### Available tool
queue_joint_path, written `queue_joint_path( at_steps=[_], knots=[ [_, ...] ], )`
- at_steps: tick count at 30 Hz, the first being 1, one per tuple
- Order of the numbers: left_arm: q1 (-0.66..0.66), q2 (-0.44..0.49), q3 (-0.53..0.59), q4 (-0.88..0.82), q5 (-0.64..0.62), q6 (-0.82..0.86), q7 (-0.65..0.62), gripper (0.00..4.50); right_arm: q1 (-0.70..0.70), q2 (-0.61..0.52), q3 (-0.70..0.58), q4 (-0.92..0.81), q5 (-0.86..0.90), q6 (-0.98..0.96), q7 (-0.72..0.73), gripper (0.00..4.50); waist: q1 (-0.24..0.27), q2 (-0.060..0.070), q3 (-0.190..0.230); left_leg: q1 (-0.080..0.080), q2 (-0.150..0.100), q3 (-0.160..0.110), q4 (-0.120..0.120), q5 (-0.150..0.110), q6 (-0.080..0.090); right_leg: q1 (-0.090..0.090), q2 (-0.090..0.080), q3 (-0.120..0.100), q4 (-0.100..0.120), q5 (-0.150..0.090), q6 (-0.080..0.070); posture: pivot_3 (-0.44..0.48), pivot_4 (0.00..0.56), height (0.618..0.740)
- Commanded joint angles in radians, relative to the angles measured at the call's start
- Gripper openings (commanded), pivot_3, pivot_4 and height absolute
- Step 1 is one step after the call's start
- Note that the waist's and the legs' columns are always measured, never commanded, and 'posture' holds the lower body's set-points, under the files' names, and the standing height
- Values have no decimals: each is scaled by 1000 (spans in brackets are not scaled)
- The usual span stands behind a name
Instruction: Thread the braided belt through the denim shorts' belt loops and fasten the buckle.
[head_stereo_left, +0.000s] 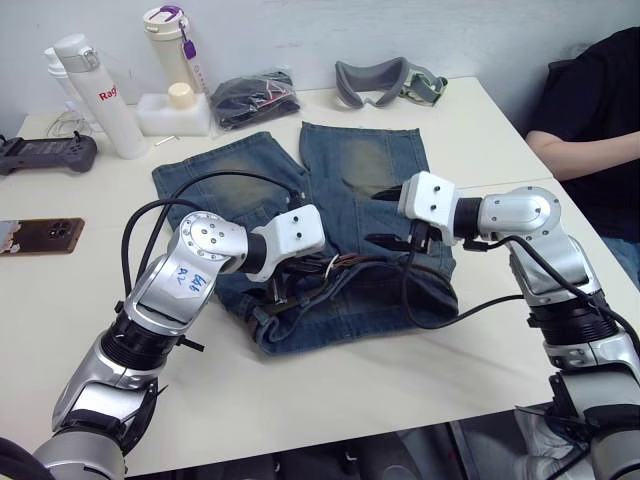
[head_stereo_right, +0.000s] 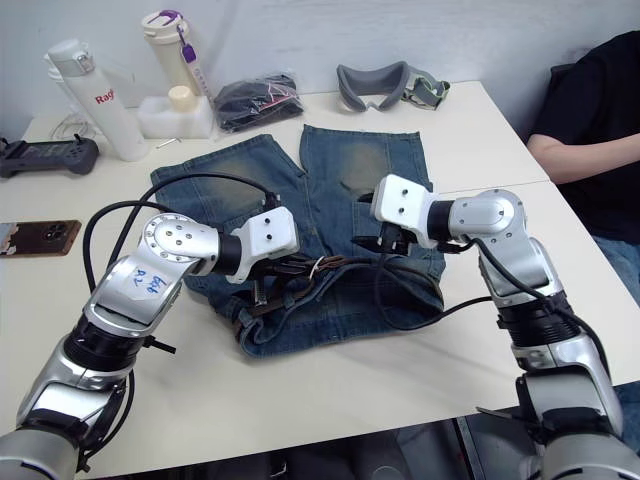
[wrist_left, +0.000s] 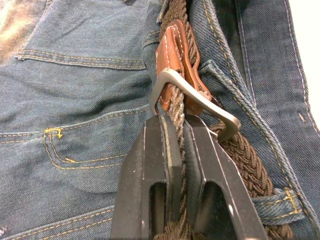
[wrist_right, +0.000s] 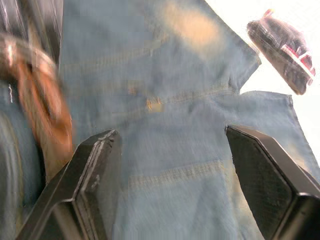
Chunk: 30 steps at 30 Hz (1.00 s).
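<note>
Two robot arms reach in over a pale cream table (head_stereo_left: 330, 400) that meets a light grey wall at its far edge. Faded blue denim shorts with yellowish-tan patches on the legs (head_stereo_left: 365, 170) lie flat in the middle of the table, legs toward the wall and waistband toward the robot.

On the waistband, the left gripper (wrist_left: 181, 131) has its two black fingers pressed close together on the dark brown braided belt (wrist_left: 250, 167), pinching the woven strap just behind the silver rectangular metal buckle (wrist_left: 200, 100). A tan leather tab wraps the belt end at the buckle. Near the gripper the strap passes under a narrow blue denim belt loop (wrist_left: 277, 205).

The right gripper (wrist_right: 170, 145) hovers just above the denim beside the waistband, its black fingers spread wide with nothing between them.

Along the far side of the table stand a tall white flask with red lettering (head_stereo_left: 100, 95) and a white bottle with a purple lid (head_stereo_left: 172, 50), next to a white foam block (head_stereo_left: 175, 112). A black bundle of cloth (head_stereo_left: 255, 97) and a grey headset (head_stereo_left: 385, 82) lie close to the wall. On the robot's left sit a dark grey handheld controller (head_stereo_left: 45, 153) and a brown phone (head_stereo_left: 38, 236). A person in a black top (head_stereo_left: 595, 110) sits at the table's right side, one forearm resting on it.
</note>
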Motion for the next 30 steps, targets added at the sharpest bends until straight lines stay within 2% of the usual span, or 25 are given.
queue_joint_path(
  at_steps=[1,8,13,30],
  knots=[
    [-31,-21,-7,-18,-14,-15,14,0,27,-8,28,27,-44,-121,6,3490,-1,0,0,0,0,0,0,0,0,0,0,0,0,0,0,0,150,739],
    [-58,-96,-33,25,-18,13,55,0,48,31,25,-12,-18,-119,20,3490,-2,0,0,0,0,0,0,0,0,0,0,0,0,0,0,0,150,739],
    [-59,-118,-78,44,1,29,74,0,58,41,15,-35,6,-89,37,3490,-1,0,0,0,0,0,0,0,0,0,0,0,1,0,0,0,150,739],
    [-60,-98,-98,47,18,31,96,0,43,-35,-58,-47,149,34,178,3490,-1,0,0,1,0,0,0,0,0,0,0,0,1,0,0,0,150,739]
  ],
)
